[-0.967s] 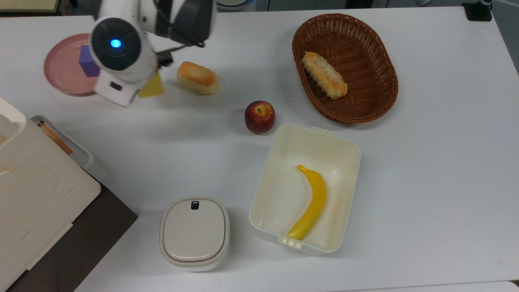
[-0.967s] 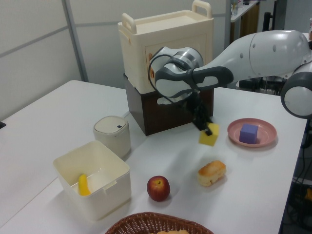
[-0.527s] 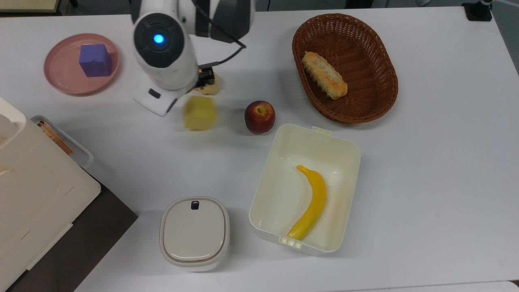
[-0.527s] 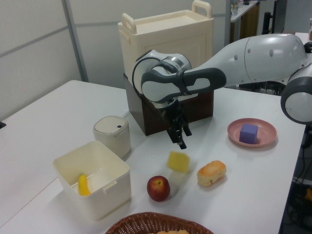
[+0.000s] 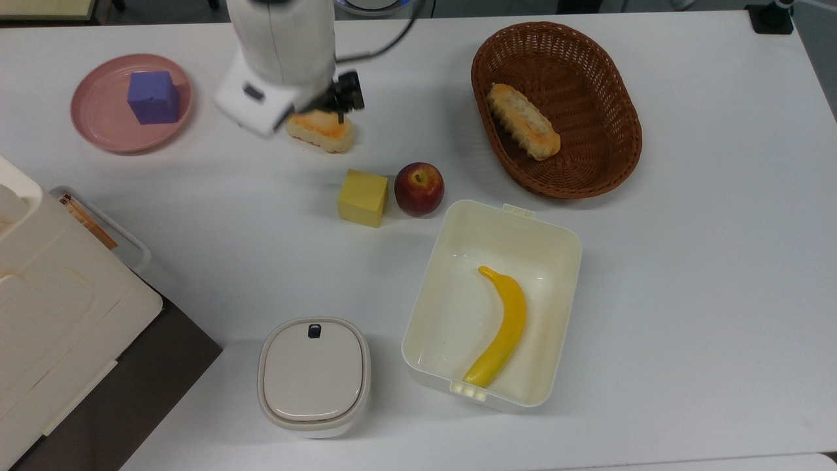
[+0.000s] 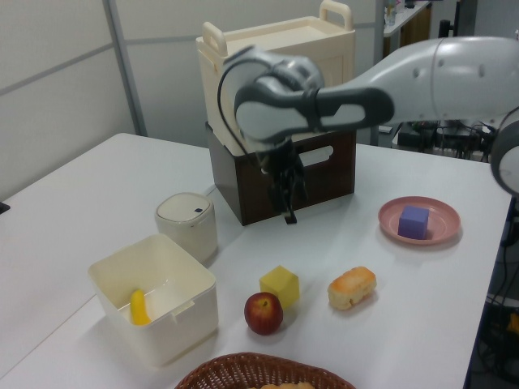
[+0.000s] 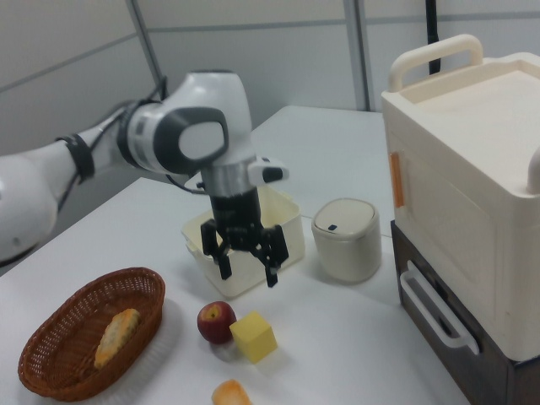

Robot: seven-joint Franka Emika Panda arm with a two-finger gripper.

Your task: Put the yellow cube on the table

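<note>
Your yellow cube [image 5: 363, 197] is a plain matte block with sharp edges, sitting flat on the white table [image 5: 686, 261], just beside the red apple [image 5: 419, 189] on the top view's left. Half a second ago it was a blurry smear below the fingers; now it's settled and the arm has pulled up and away. The gripper [image 7: 246, 260] hangs above it with fingers spread wide, holding nothing, clear of the cube and over by the bread roll [image 5: 320, 130] in the top view.
</note>
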